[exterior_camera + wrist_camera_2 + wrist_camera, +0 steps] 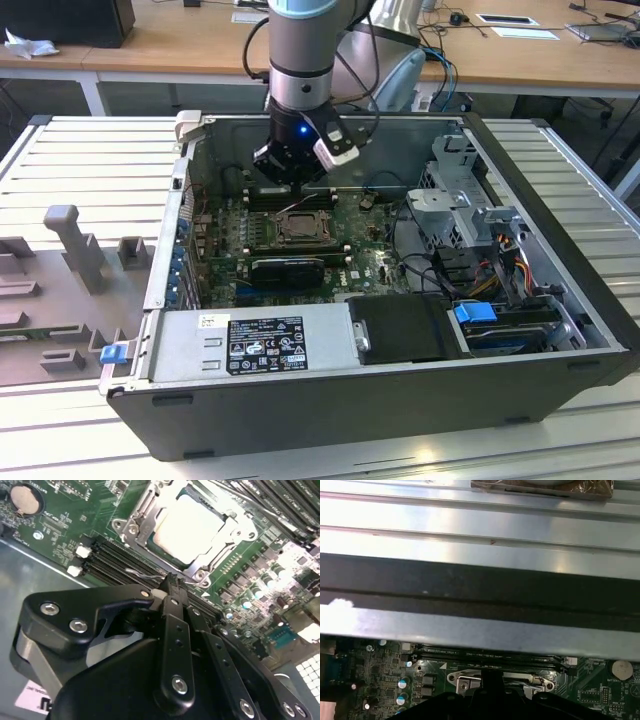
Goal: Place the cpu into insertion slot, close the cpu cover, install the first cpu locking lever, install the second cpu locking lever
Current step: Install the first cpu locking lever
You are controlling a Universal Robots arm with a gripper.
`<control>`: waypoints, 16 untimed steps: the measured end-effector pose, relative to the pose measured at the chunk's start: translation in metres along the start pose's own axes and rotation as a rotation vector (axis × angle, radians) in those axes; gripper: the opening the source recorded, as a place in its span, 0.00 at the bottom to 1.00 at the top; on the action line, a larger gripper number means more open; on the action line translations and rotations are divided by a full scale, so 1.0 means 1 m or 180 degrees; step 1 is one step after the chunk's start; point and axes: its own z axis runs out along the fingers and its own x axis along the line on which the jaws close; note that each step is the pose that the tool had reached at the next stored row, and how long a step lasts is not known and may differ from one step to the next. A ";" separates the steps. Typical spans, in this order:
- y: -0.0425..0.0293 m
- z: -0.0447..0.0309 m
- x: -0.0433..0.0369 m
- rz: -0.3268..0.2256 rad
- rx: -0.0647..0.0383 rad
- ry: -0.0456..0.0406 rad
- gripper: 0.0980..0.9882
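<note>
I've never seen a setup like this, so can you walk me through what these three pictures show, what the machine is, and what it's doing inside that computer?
The machine is a robot arm ending in a black gripper. The exterior view looks from outside at an open computer case lying on a ribbed metal table, the arm reaching down into it. Both wrist views come from cameras riding on the arm. In the second wrist view the gripper hangs close over the green motherboard, beside the insertion slot. The silvery cpu already lies in that slot, with the metal cpu cover framing it. The jaws look closed together and seem to hold nothing.
</note>
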 end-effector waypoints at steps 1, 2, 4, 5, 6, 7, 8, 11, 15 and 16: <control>0.0007 0.0001 -0.0014 0.0001 0.0000 0.0000 0.01; 0.0013 0.0002 -0.0022 0.0002 0.0000 0.0000 0.01; 0.0035 0.0005 -0.0035 0.0003 0.0000 -0.0001 0.01; 0.0049 0.0007 -0.0042 0.0003 0.0000 -0.0001 0.01; 0.0057 0.0009 -0.0051 0.0002 0.0000 0.0000 0.01; 0.0060 0.0011 -0.0064 0.0003 0.0000 0.0000 0.01; 0.0061 0.0015 -0.0078 0.0003 -0.0001 -0.0001 0.01; 0.0059 0.0025 -0.0125 0.0006 0.0000 -0.0001 0.01; 0.0059 0.0044 -0.0182 0.0010 0.0000 -0.0001 0.01; 0.0058 0.0052 -0.0194 0.0012 0.0000 -0.0001 0.01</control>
